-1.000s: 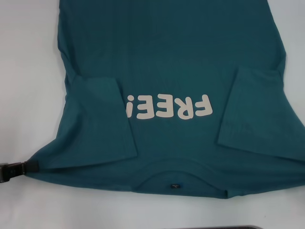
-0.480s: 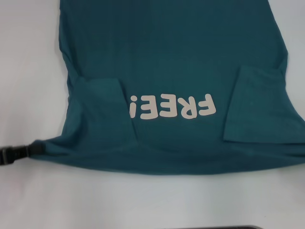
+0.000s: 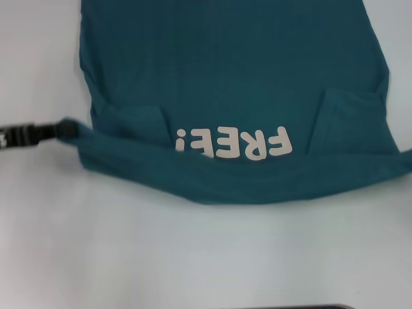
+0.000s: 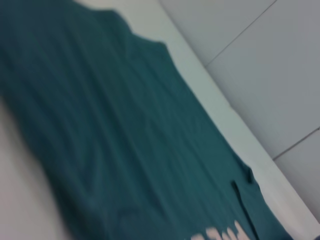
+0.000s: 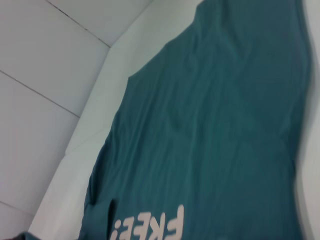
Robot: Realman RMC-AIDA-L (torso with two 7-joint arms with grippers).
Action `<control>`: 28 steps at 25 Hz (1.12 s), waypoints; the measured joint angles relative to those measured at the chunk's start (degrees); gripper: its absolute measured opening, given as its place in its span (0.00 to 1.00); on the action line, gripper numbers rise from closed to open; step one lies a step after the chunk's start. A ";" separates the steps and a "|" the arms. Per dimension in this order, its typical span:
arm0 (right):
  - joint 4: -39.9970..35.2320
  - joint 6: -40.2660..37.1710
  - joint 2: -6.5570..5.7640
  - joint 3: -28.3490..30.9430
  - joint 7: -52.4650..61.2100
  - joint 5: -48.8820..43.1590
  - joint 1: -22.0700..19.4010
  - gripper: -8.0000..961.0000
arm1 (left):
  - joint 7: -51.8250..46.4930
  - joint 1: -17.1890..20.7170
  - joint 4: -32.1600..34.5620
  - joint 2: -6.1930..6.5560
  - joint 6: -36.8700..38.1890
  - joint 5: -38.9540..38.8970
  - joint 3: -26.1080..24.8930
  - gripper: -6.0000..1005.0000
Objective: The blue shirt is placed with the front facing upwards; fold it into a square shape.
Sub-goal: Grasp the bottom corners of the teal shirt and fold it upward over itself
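Blue shirt (image 3: 238,77): spread on the white worktop (image 3: 193,257), its near edge turned over into a band that covers the collar and meets the foot of the white "FREE" letters (image 3: 235,143)
Left gripper (image 3: 64,127): at the left end of that band, its dark fingers (image 3: 45,131) narrow and pinched on the shirt corner, which bunches up at their tips
Right gripper: outside the head view; the band's right end runs off at the edge (image 3: 405,158), so its fingers cannot be told
Sleeves: both folded inward over the body, the left one (image 3: 132,119) just beyond the fingers, the right one (image 3: 351,122) well apart from them
Wrist views: each shows the shirt lying along the worktop, with tiled floor (image 5: 45,65) past the worktop's edge
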 joint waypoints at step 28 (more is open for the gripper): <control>0.12 -20.47 0.44 -4.61 4.19 -2.19 18.89 0.08 | -4.77 -15.65 0.31 1.27 -19.82 -0.14 0.50 0.01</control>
